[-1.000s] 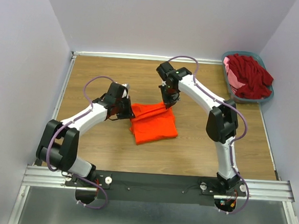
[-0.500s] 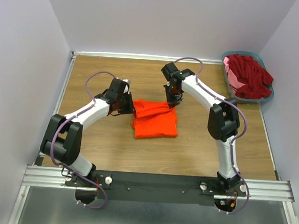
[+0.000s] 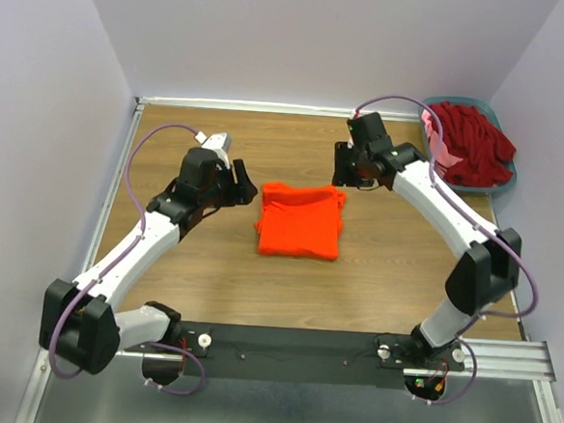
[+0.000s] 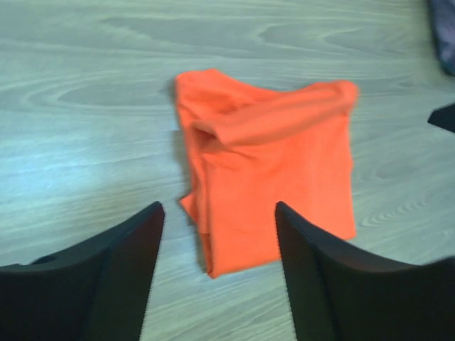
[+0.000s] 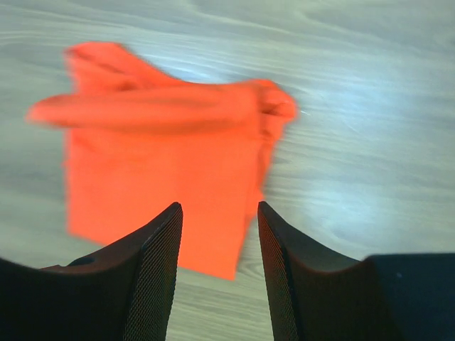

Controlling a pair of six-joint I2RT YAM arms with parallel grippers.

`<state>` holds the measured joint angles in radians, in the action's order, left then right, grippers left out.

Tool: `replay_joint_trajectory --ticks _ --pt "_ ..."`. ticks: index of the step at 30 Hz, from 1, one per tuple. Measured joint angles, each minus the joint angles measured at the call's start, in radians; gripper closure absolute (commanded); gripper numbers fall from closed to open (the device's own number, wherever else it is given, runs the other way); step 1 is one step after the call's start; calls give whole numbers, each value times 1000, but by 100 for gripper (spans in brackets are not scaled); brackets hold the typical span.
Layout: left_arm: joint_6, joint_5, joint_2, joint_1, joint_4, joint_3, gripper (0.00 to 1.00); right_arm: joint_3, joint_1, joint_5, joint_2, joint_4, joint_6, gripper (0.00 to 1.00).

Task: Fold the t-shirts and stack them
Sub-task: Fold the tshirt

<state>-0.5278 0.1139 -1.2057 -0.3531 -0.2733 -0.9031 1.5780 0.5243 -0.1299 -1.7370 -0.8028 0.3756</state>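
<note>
A bright orange t-shirt (image 3: 299, 219) lies folded into a rough square on the wooden table, also visible in the left wrist view (image 4: 277, 177) and the right wrist view (image 5: 163, 170). My left gripper (image 3: 242, 183) hovers just left of the shirt, open, with nothing between its fingers (image 4: 124, 256). To the shirt's upper right my right gripper (image 3: 346, 168) is open too and holds nothing. Its fingers (image 5: 153, 249) hover high by the shirt's far right corner without touching it. Dark red t-shirts (image 3: 476, 140) and a pink one (image 3: 433, 130) are heaped in the basket at the back right.
The grey-blue plastic basket (image 3: 435, 99) sits in the table's far right corner against the wall. Pale walls close in the table at the back and both sides. A metal rail (image 3: 302, 344) with the arm bases runs along the near edge.
Both grippers have let go of the orange shirt and opened. The left arm drew back to the left, the right arm up and to the right. The shirt now lies flat, folded.
</note>
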Motion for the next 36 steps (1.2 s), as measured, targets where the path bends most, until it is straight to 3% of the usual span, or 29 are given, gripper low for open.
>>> replay_joint_trajectory --ticks 5,10,16,21,25,31,36 --pt "27 9 29 -113 84 101 39 -153 0 204 88 160 -60 47" --pt "47 11 -100 -164 136 125 47 -264 0 387 7 256 -89 48" --pt "82 11 -393 -147 186 -113 49 -252 -50 539 -131 390 -89 50" --pt "98 44 -606 -112 235 -312 50 -209 -170 630 -261 467 -75 50" --pt "98 77 -747 -63 247 -379 50 -174 -237 671 -316 486 -55 50" --pt "97 101 -801 -27 219 -418 41 -145 -269 698 -303 501 -20 50" --pt "69 104 -630 -29 225 -349 25 -145 -269 758 -221 508 17 49"
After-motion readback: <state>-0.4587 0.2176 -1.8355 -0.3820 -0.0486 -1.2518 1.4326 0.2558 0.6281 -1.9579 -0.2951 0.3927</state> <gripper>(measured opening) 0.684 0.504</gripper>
